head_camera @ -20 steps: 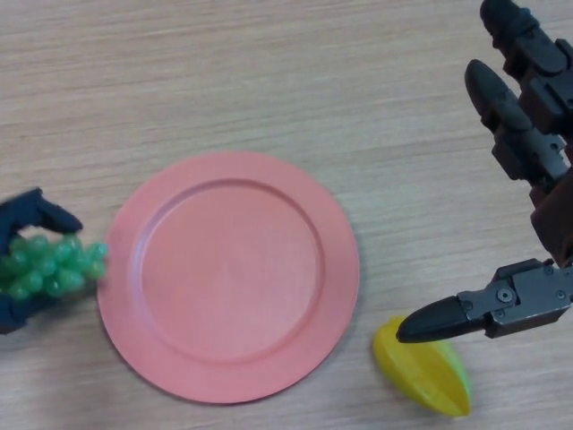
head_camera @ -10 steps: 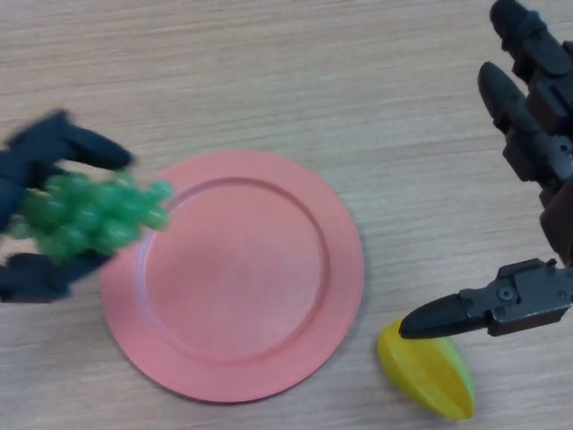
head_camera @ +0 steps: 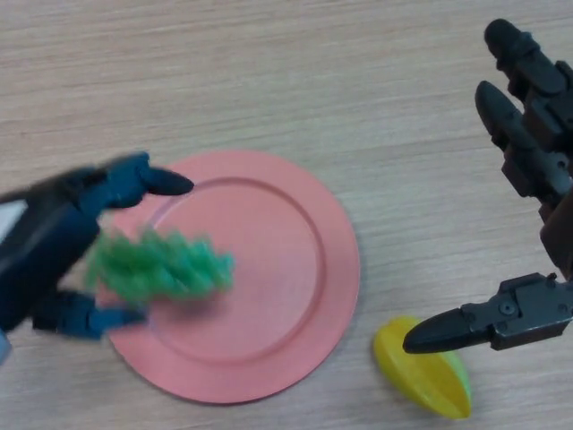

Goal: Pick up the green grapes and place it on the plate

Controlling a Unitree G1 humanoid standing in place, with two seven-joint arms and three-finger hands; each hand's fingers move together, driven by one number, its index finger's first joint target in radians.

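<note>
Wooden table [head_camera: 269,72] — left hand [head_camera: 54,242] grips green grapes [head_camera: 161,264] over plate [head_camera: 295,269].

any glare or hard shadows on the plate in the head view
Head view: soft, even light; no glare spot on the plate, no hard-edged shadow under the green grapes in the left robot hand or the right robot hand at right.

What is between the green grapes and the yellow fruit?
In the head view, only the bare pink plate and a bit of wooden table lie between the green grapes and the yellow fruit.
</note>
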